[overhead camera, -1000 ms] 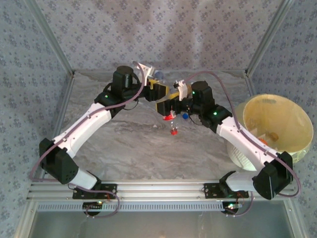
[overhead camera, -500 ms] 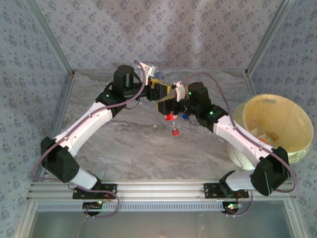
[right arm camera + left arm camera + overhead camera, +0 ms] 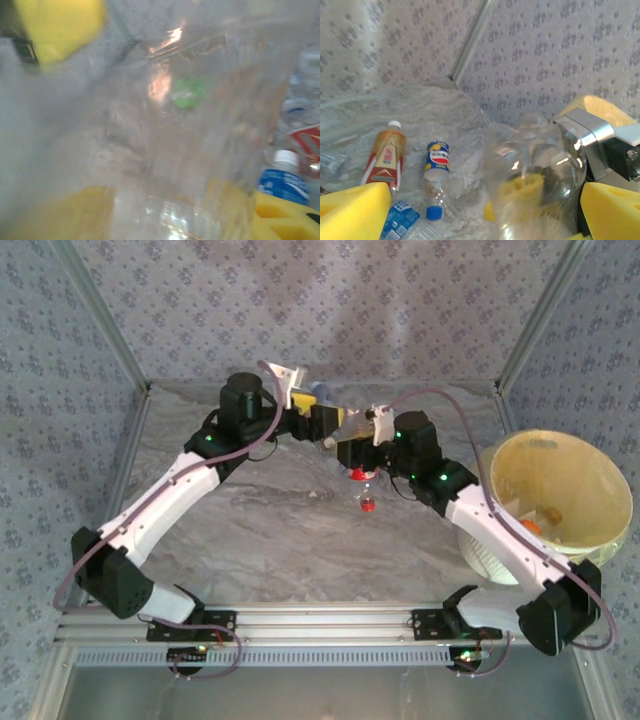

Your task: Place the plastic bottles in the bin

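One bottle (image 3: 190, 140) in right end effector (image 3: 352, 456)

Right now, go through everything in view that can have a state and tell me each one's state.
left gripper, open, not gripping
right gripper, shut on the clear bottle
clear bottle, held above the table
orange bottle, lying down, white cap on
blue-label bottle, lying down, blue cap on
bin, upright, top open

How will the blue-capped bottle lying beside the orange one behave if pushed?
The blue-capped bottle looks empty, so probably light. Lying on its side, it may roll. Its clear wall likely dents when squeezed.
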Available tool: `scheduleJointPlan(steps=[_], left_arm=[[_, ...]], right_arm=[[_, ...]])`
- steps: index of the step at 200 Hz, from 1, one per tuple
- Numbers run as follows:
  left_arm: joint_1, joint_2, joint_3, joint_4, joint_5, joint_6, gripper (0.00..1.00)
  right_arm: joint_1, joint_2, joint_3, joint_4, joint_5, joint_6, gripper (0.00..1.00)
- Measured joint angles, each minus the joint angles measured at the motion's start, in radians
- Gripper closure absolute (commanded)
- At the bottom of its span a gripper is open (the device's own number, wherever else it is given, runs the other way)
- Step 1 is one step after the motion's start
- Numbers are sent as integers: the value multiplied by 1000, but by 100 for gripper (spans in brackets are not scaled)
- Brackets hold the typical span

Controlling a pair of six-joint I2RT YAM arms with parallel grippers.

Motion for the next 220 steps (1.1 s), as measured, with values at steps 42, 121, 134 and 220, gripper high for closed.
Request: scheduleJointPlan(steps=[42, 121, 134, 220], left_arm=[[0, -162, -132, 70, -179, 9, 2], [60, -234, -321, 12, -632, -134, 2], [87, -236, -321, -14, -650, -167, 2], [131, -234, -334, -61, -658, -228, 2]], right_arm=[[-51, -220, 0, -114, 219, -64, 52], [-212, -442, 103, -144, 599, -223, 53], [-259, -440, 132, -147, 641, -246, 53], [-569, -492, 179, -175, 858, -412, 54]])
